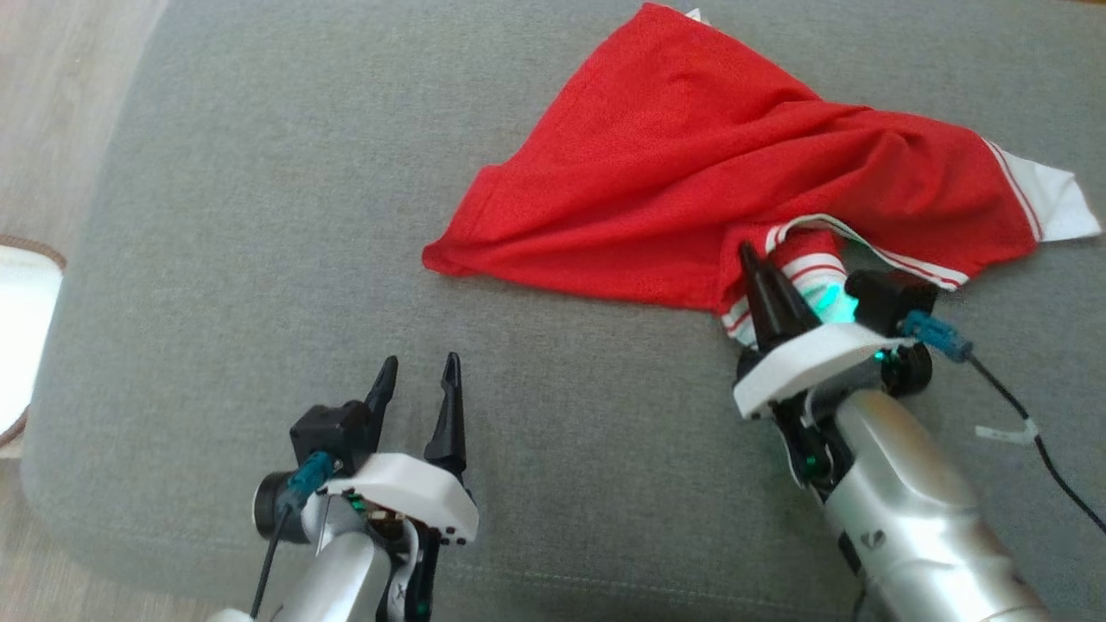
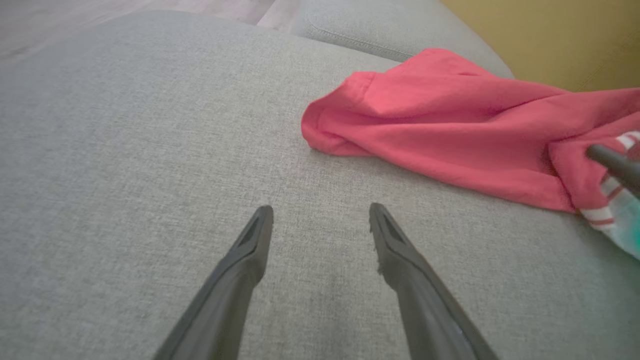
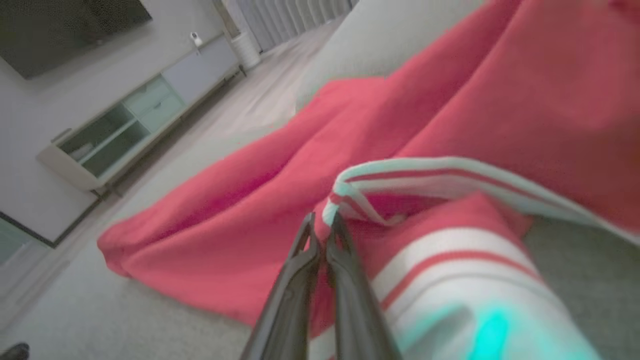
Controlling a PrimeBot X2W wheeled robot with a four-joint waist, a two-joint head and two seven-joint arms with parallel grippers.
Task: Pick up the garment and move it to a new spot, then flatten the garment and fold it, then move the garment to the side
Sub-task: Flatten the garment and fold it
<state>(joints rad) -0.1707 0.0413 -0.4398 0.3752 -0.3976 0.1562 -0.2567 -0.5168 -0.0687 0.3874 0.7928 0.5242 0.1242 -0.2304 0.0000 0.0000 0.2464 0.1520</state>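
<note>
Head view: red garment [image 1: 691,173] rumpled on grey cushion [image 1: 259,259], right side. Right gripper [image 1: 756,259] closed at its striped hem; left gripper [image 1: 421,361] wide, empty. Risk, I judge: thin pinch slips, or lifts one layer only.

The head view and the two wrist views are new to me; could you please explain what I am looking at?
It is a two-armed robot. The head view looks down from its head; each wrist view looks along one gripper's two dark fingers. A red garment with white striped trim lies crumpled on a grey cushion. The left gripper hangs open over bare cushion, holding nothing. The right gripper is shut at the striped trim and appears to pinch the fabric.
</note>
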